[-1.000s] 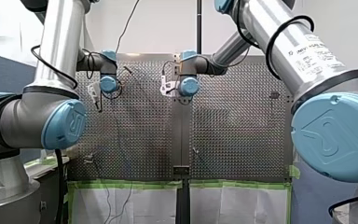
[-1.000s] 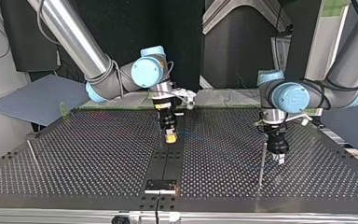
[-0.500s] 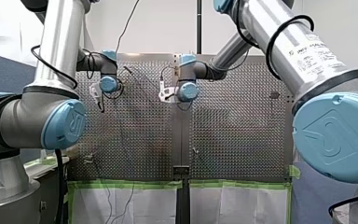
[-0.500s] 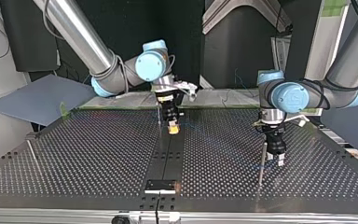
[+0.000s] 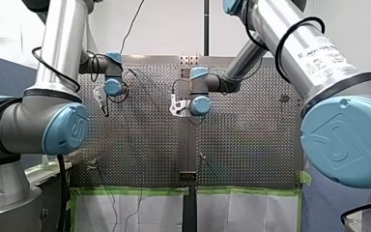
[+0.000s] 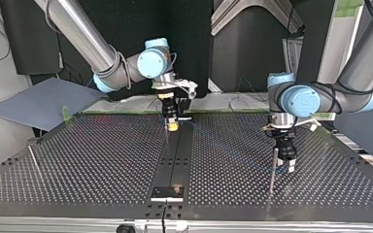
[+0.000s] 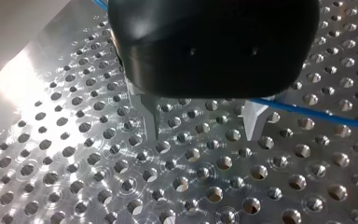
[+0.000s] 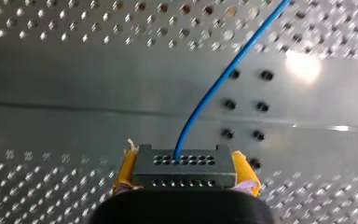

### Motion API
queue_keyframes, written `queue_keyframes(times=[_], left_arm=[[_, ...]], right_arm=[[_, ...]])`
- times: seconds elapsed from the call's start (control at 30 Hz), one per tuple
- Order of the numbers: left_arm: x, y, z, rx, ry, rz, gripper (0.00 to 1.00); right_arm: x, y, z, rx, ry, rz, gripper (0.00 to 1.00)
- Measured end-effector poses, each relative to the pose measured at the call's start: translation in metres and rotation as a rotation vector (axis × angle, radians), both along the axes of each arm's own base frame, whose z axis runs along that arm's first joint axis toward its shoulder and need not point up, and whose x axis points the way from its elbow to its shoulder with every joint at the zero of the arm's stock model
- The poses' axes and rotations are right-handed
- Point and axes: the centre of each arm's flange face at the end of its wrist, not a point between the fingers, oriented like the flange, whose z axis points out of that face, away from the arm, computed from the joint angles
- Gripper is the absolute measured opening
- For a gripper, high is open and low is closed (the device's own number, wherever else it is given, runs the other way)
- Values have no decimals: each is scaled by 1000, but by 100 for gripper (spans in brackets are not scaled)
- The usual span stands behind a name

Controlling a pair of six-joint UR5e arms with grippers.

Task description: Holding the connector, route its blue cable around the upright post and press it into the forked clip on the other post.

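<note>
In the right wrist view my right gripper [image 8: 185, 179] is shut on the grey connector [image 8: 184, 167], yellow pads [image 8: 127, 169] on both of its sides. The blue cable [image 8: 223, 74] leaves the connector's face and runs ahead over the plate. In the top view this gripper [image 6: 173, 127] hangs over the dark centre strip. My left gripper [image 7: 203, 126] stands open just above the perforated plate, with nothing between its metal fingers [image 7: 151, 116]; the cable [image 7: 317, 114] passes in front of one finger. In the top view it [image 6: 287, 165] is right beside a thin upright post [image 6: 273, 170].
A second thin post [image 6: 33, 158] stands at the top view's far left. A small black block [image 6: 167, 193] sits on the centre strip near that view's front edge. A grey sheet [image 6: 43, 102] lies beyond the table's left corner.
My right arm has carried the connector back along the centre strip, away from the top view's camera. My left arm has hardly moved beside its post.
</note>
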Motion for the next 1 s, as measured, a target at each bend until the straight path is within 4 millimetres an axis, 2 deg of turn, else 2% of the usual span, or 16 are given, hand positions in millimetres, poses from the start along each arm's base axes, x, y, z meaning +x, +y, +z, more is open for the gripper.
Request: queue_keyframes(times=[0.13,0.2,0.73,1.0], left_arm=[[0,-1,0,4,1,-1,93],[0,-1,0,5,2,-1,100],[-1,-2,0,6,2,0,100],[0,-2,0,7,2,0,100]], right_arm=[[-9,-2,-11,0,1,-21,5],[-14,-1,-18,-1,4,-32,5],[-51,15,-73,18,42,-97,5],[-79,18,-97,38,68,-162,5]])
